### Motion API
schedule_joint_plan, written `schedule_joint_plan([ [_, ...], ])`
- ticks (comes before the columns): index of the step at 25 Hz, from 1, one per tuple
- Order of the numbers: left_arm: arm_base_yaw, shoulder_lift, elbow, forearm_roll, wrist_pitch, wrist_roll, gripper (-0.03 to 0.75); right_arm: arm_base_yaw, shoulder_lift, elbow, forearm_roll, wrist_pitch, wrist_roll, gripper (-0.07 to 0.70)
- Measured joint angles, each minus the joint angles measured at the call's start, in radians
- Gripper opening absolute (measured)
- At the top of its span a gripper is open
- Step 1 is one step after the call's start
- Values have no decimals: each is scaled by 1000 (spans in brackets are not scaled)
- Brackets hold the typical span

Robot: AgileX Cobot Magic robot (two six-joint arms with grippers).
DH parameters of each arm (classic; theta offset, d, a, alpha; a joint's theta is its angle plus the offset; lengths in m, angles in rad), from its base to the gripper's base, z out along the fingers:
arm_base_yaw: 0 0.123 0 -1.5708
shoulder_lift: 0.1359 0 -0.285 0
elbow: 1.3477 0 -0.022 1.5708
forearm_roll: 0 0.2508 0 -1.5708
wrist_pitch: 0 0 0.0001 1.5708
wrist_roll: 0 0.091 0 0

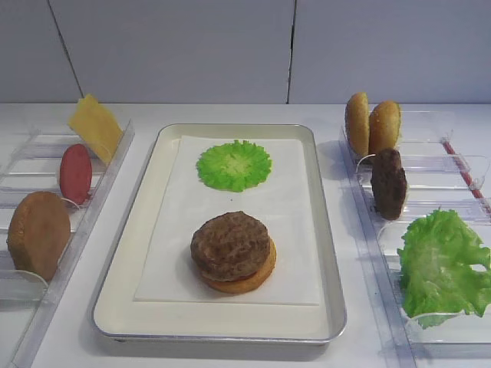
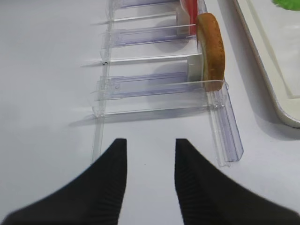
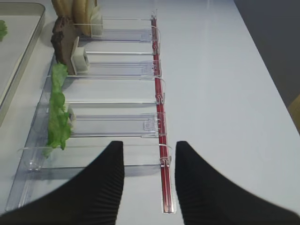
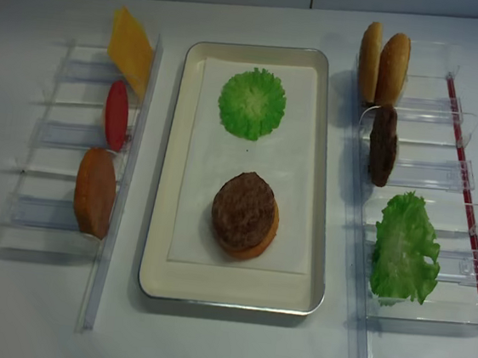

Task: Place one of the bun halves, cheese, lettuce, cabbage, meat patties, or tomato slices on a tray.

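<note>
Tray [image 1: 326, 253] is sitting mid-tabletop [image 1: 230, 356], paper liner [image 1: 299, 230] inside. On the liner, a patty [image 1: 230, 244] is lying flat on a bun half [image 1: 249, 282] at 6 o'clock of the tray; a green ruffled disc [image 1: 234, 164] is lying flat at 12 o'clock, apart from the stack.

Left rack [image 1: 92, 199], at 9 o'clock of the tray: cheese [image 1: 96, 126] is leaning tilted at the far end, tomato slice [image 1: 76, 173] is standing on edge in the middle, another bun [image 1: 39, 234] is standing on edge nearest the camera.

Right rack [image 1: 368, 222], at 3 o'clock of the tray: two buns [image 1: 372, 124] are standing on edge side by side at the far end, a second patty [image 1: 389, 183] is standing on edge in the next slot, lettuce [image 1: 441, 264] is leaning in the near slot. A red strip [image 3: 160, 112] is running along this rack's outer edge.

Left end effector [image 2: 150, 164] is hovering over bare tabletop at the near end of the left rack, fingers [image 2: 115, 168] spread, grasping nothing. Right end effector [image 3: 149, 166] is hovering at the near end of the right rack, over the red strip, fingers [image 3: 110, 171] spread, nothing between them.
</note>
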Motion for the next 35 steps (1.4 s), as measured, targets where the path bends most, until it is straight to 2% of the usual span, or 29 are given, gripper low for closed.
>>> schedule_joint_plan([
  [15,0,0,0,0,0,0,232,0,0,0,8,-4,-7,275],
  [27,0,0,0,0,0,0,232,0,0,0,8,-4,-7,190],
  [35,0,0,0,0,0,0,232,0,0,0,8,-4,-7,165],
])
